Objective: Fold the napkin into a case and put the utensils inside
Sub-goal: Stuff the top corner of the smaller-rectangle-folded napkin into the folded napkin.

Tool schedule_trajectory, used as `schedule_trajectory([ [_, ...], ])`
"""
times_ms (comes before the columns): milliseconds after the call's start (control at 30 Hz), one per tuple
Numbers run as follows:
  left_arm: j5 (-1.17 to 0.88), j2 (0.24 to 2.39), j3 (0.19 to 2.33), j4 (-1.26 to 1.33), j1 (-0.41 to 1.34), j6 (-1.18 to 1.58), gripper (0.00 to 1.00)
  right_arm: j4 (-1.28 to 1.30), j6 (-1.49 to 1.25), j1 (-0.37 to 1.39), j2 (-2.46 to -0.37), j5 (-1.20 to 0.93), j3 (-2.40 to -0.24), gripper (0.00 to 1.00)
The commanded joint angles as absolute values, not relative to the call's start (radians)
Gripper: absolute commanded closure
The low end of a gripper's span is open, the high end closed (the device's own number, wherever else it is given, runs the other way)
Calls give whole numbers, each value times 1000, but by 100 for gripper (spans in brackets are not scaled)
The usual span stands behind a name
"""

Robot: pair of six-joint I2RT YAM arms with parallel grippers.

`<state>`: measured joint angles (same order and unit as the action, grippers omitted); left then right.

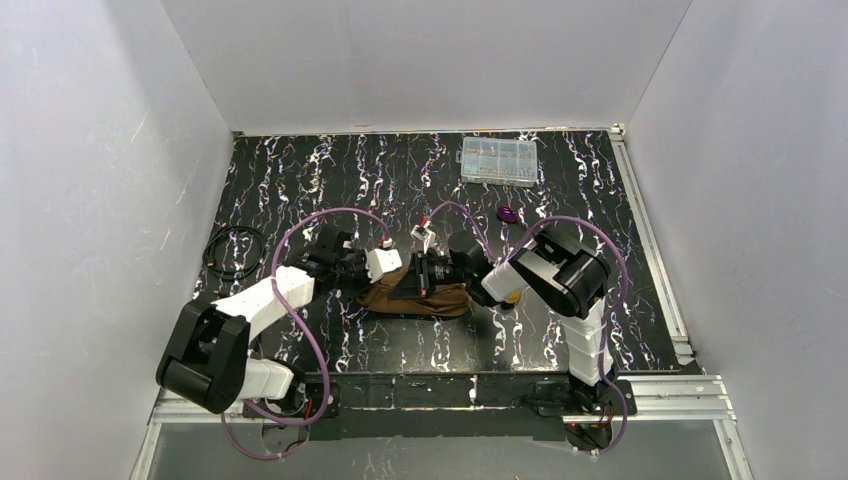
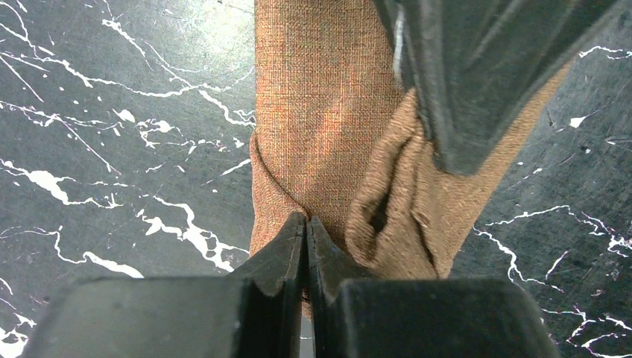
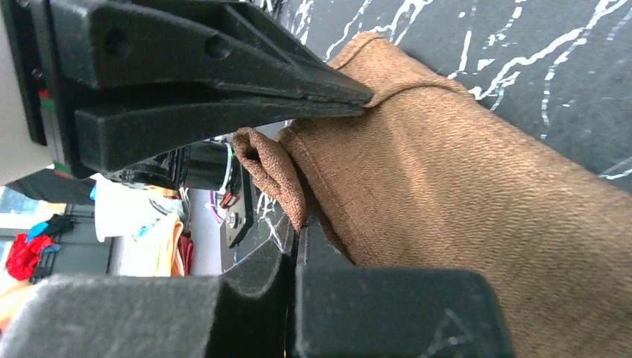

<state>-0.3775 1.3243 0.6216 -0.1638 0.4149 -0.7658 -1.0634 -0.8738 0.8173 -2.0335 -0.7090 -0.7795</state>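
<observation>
The brown napkin (image 1: 440, 303) lies bunched into a narrow band between the two arms, near the table's middle. My left gripper (image 1: 400, 268) is shut on an edge of the napkin (image 2: 320, 97), with its tips (image 2: 306, 222) pressed together on the cloth. My right gripper (image 1: 425, 275) faces it and is shut on a fold at the napkin's (image 3: 462, 201) end, its tips (image 3: 296, 237) closed on the cloth. The two grippers almost touch. A purple utensil head (image 1: 509, 214) lies behind the right arm. The gold-orange utensil shows partly beneath the right arm.
A clear plastic compartment box (image 1: 497, 161) stands at the back right. A coiled black cable (image 1: 236, 250) lies at the left. White walls close in the black marbled table (image 1: 330, 180) on three sides.
</observation>
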Motion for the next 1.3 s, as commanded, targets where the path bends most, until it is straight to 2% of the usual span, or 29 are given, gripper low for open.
schedule_trajectory([
  [0,-404,1291,604,-175,420,-778,100,-930,-869,808,-2020,-674,-844,99],
  [333,-392,1283,644,-166,420,-722,100,-289,-706,810,-2060,-590,-1036,99],
  [633,-397,1273,696,-183,420,-675,100,-41,-601,828,-2080,-525,-1139,99],
  [1000,-411,1264,674,-189,420,-709,100,37,-584,848,-2065,-582,-1267,99],
  [1267,-414,1258,644,-178,421,-744,100,-88,-638,848,-2043,-683,-1262,99],
])
